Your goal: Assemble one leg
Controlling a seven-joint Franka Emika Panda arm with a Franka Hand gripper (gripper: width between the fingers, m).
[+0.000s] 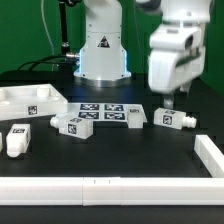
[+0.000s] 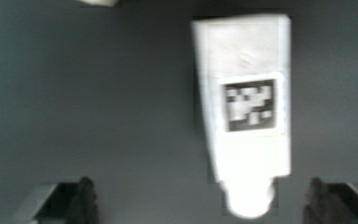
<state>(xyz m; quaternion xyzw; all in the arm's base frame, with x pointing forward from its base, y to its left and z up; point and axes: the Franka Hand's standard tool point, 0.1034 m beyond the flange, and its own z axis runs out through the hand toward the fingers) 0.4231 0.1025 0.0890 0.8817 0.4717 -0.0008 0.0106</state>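
Jaws hang wide and empty on either side of the leg [image 2: 247, 110], not touching it. It lies on the surface [image 1: 120, 148], right of centre in the exterior view. I judge nothing assembled yet: grasping, carrying and fitting into the panel [image 1: 30, 100] are left.

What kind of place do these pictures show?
Probably a robotics lab bench, not a home: a robot arm stands on a black table, a marker board with printed tags lies on it, and low white rails fence the work area.
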